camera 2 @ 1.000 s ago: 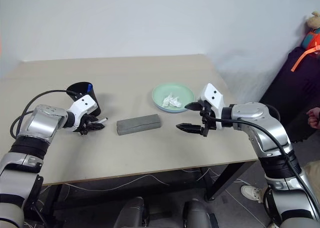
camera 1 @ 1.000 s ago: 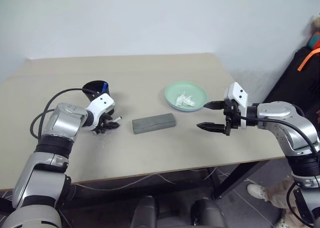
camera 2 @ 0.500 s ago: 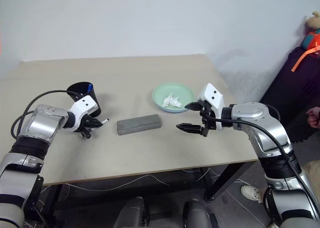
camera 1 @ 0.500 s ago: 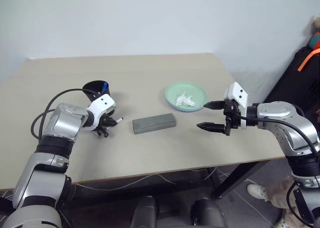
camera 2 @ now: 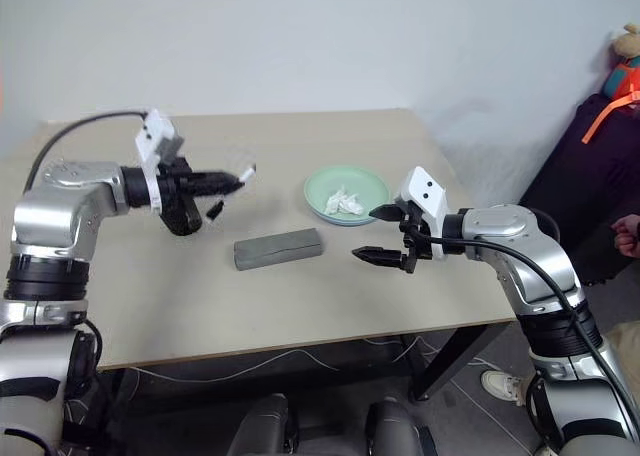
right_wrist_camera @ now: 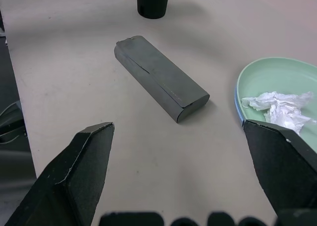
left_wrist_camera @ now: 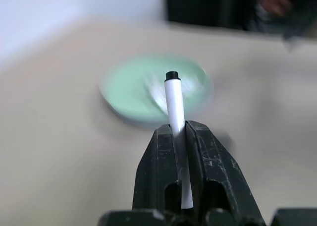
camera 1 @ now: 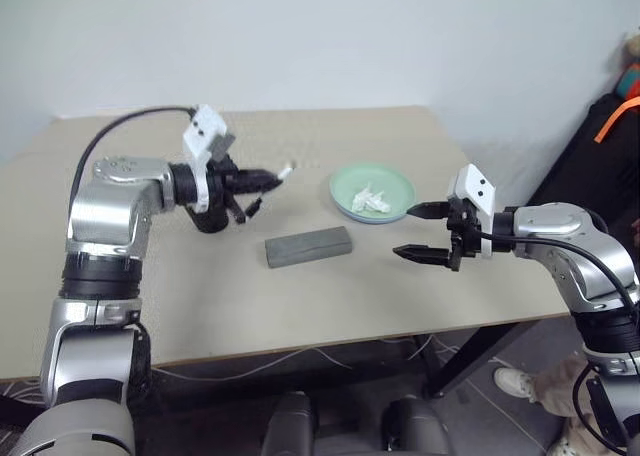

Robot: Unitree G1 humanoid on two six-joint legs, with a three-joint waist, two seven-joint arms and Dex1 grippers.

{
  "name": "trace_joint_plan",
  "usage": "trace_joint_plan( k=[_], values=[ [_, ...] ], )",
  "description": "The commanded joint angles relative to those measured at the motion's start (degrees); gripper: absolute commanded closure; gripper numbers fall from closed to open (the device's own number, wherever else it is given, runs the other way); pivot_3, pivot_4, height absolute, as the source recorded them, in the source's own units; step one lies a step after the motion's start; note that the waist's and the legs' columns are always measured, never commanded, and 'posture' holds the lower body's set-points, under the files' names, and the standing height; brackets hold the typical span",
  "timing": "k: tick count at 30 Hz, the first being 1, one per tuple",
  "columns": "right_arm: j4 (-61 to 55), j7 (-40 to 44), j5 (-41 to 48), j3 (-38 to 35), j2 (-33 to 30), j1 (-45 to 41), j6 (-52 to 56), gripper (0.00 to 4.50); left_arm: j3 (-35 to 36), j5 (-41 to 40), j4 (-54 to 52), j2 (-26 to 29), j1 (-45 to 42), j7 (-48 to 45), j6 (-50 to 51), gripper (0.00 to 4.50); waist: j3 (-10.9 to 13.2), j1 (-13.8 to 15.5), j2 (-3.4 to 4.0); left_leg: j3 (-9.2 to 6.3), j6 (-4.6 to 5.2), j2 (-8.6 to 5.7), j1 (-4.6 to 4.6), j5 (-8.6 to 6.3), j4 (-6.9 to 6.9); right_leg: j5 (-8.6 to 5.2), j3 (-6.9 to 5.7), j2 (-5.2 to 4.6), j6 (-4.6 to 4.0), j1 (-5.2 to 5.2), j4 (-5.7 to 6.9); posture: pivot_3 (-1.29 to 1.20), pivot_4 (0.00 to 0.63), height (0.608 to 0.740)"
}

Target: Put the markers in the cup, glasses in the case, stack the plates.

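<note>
My left gripper point(camera 1: 262, 179) hangs above the table, shut on a white marker point(left_wrist_camera: 173, 104) whose small black end sticks out past the fingertips toward the plate. The black cup point(camera 2: 181, 217) stands just under and behind that gripper, partly hidden by it. A closed grey case point(camera 1: 308, 246) lies mid-table. To its right sits a mint green plate point(camera 1: 395, 188), with a light blue rim point(right_wrist_camera: 238, 112) showing under its edge. My right gripper point(camera 1: 420, 232) is open and empty, held above the table's right side beside the plate. The glasses are out of view.
A crumpled white tissue point(camera 1: 369, 198) lies in the green plate. The table's front edge point(camera 1: 300, 348) and right edge are close to my right arm. A dark bag point(camera 1: 605, 146) and a person's hand point(camera 2: 628, 234) are at the far right.
My left gripper closed on the marker lying on the table beside the cup, then lifted it up and to the right, turning more level. The right arm stayed still.
</note>
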Motion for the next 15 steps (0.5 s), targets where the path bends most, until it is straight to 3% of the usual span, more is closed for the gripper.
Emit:
trace_joint_plan(
  k=[1, 3, 15],
  values=[
    [-0.8, -0.61, 0.3, -1.79, -0.2, -1.18, -0.65, 0.0, 6.03, 1.48, 5.62, -2.17, -4.5, 11.93, -8.16, 4.49, 0.0, 0.0, -0.01, -0.01, 0.02, 0.0, 0.01, 0.02, 0.02, 0.14, 0.01, 0.0, 0.12, 0.04, -0.01, 0.0, 0.0, 0.649],
    [-0.54, -0.67, 0.32, -2.01, -0.32, -1.23, -0.73, 0.0, 7.66, 2.97, 9.17, -3.02, -5.02, 17.39, -14.08, 4.49, -0.01, -0.01, -0.01, 0.02, 0.03, -0.02, 0.01, 0.02, 0.09, 0.88, 0.05, 0.0, 0.22, 0.08, -0.16, 0.0, 0.0, 0.649],
    [1.85, -0.6, 3.19, -5.58, 0.39, -3.8, -0.43, 0.0, 10.37, 6.35, 22.32, -3.47, -2.41, 30.9, -31.1, 4.49, -0.02, 0.03, -0.03, 0.03, 0.0, -0.04, -0.11, 0.0, 0.05, 0.91, 0.05, -0.01, 0.22, -0.04, -0.19, 0.0, 0.0, 0.649]
  ],
)
